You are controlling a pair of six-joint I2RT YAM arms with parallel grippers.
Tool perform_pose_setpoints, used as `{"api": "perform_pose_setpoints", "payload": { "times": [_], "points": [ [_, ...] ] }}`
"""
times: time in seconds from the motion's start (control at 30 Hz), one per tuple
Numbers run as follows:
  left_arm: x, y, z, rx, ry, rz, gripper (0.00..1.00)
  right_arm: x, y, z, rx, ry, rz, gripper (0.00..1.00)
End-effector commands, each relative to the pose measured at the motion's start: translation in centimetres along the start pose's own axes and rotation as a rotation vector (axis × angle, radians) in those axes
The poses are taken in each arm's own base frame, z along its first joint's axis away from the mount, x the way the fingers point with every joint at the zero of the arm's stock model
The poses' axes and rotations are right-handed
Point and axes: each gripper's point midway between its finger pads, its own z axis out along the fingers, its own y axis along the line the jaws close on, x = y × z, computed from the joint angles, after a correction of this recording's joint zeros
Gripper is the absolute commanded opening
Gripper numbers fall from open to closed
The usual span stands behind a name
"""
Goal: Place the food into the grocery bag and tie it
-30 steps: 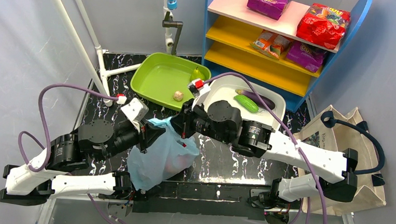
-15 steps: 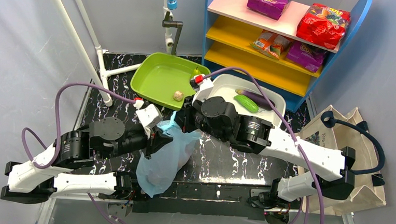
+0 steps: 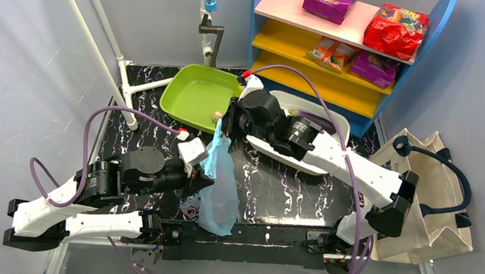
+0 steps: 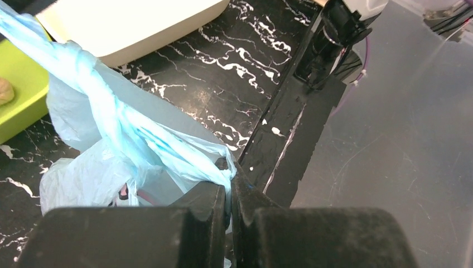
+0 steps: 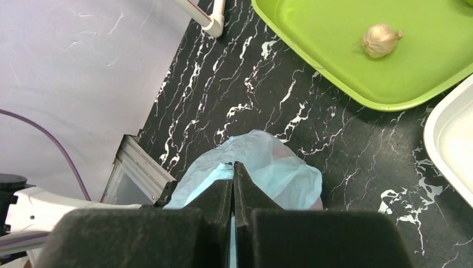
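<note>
The thin translucent light-blue plastic grocery bag [image 3: 219, 196] hangs stretched in the lower middle of the top view. Its body sags over the near edge of the black white-veined marble table [image 3: 275, 183], and its neck is drawn up into a twisted strand. The left gripper [image 4: 230, 184] is clamped tight on 1 twisted handle strand, with film bunched at the fingertips. The right gripper [image 5: 233, 173] is likewise pinched closed on a flat strip of the same bag, just above the crumpled body.

Some food lies loose in view. A reddish patch shows through the film at the lower left of the left wrist view, but I cannot tell whether it is print or produce.

This film is likely very light, limp and slippery. It would stretch and could tear under a hard pull, so the roped-up handle strands are the sound places to grip, not the thin wall.

Room is tight toward the top. The lime-green plastic tray [image 3: 195, 96], holding a small beige garlic-like bulb [image 5: 381, 40], and the white plastic tub [image 3: 277, 153] sit just behind the right gripper. The centre right of the tabletop offers more room for crossing the strands.
</note>
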Motion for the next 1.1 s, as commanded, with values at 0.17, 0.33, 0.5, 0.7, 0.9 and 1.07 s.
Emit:
{"api": "perform_pose_setpoints", "payload": {
  "times": [0.17, 0.33, 0.5, 0.7, 0.9, 1.07],
  "points": [
    [6.4, -3.2, -0.2, 0.185, 0.215, -0.077, 0.0, -7.5, -8.6, 5.5, 0.199, -0.125, 0.105, 0.01],
    [8.1, -2.9, -0.7, 0.174, 0.222, -0.119, 0.0, -6.5, -13.7, 8.8, 0.27, -0.05, 0.129, 0.01],
    [9.7, -2.1, -1.5, 0.148, 0.213, -0.153, 0.0, -3.4, -17.5, 11.5, 0.319, 0.046, 0.158, 0.01],
    [8.0, -0.9, -3.4, 0.092, 0.153, -0.132, 0.0, -1.9, -17.8, 11.4, 0.314, 0.096, 0.16, 0.01],
    [1.3, 0.4, -3.8, 0.016, 0.002, 0.019, 0.0, -8.4, -12.1, 4.4, 0.182, -0.053, 0.113, 0.01],
    [-3.6, 1.4, -3.1, -0.06, -0.098, 0.142, 0.0, -9.8, -9.6, -2.0, 0.157, -0.115, 0.12, 0.01]
  ]
}}
